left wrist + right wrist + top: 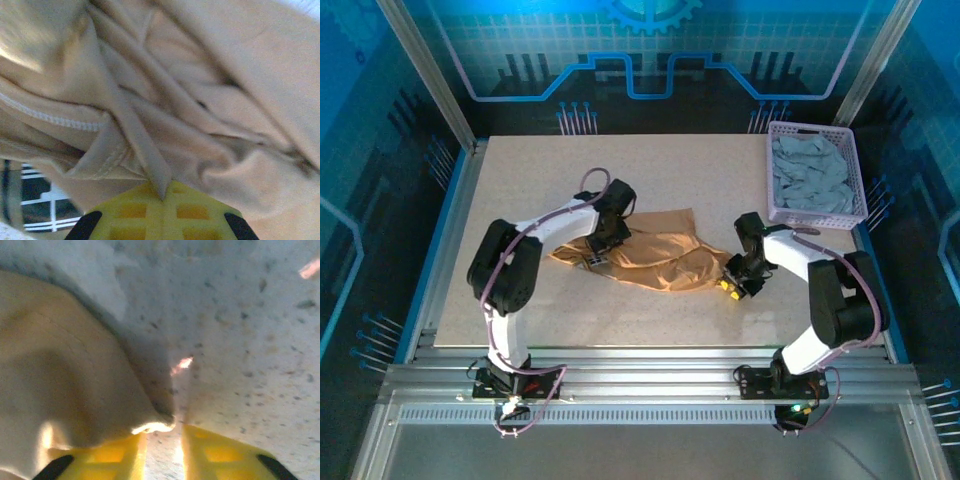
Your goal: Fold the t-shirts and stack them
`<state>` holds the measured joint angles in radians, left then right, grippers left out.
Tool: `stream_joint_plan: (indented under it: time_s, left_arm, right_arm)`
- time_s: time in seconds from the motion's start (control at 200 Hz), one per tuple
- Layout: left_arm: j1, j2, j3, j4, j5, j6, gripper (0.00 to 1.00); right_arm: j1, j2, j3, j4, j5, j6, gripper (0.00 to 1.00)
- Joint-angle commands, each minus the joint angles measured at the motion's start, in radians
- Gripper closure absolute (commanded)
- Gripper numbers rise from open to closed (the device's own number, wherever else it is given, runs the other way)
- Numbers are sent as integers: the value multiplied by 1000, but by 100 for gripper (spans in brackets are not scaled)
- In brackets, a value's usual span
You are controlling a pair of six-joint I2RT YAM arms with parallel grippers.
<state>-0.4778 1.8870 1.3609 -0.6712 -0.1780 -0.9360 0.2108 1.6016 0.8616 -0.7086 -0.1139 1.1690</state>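
Tan thin fabric of one short-sleeved t-shirt (655,258) is lying crumpled about in the middle of the pale speckled table (670,170), between the two black and white robot arms. The left hand (598,250) is sitting on the left end of this shirt. In the left wrist view its yellow fingers (135,215) are pressing together and a fold of the tan cloth is running down between them, so this hand is clenching the shirt. The right hand (732,288) is hanging low at the shirt's right end. In the right wrist view its two yellow fingers (220,450) are standing a little apart with bare table between them. The shirt's edge is only touching the tip of one finger, so this hand is released and grasping nothing. One lavender plastic lattice basket (815,220) is standing at the far right corner, holding a heap of pale grey-blue garments (810,175). I cannot count how many.
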Motion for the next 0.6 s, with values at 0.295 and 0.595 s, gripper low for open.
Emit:
stream_joint_plan:
  time_s: [0.295, 0.595]
  left_arm:
    - [281, -176, 109, 231, 162, 100, 100]
    - [443, -49, 511, 396, 338, 40, 100]
  right_arm:
    - [-49, 99, 417, -5, 140, -159, 100]
    - [-84, 248, 957, -89, 142, -292, 100]
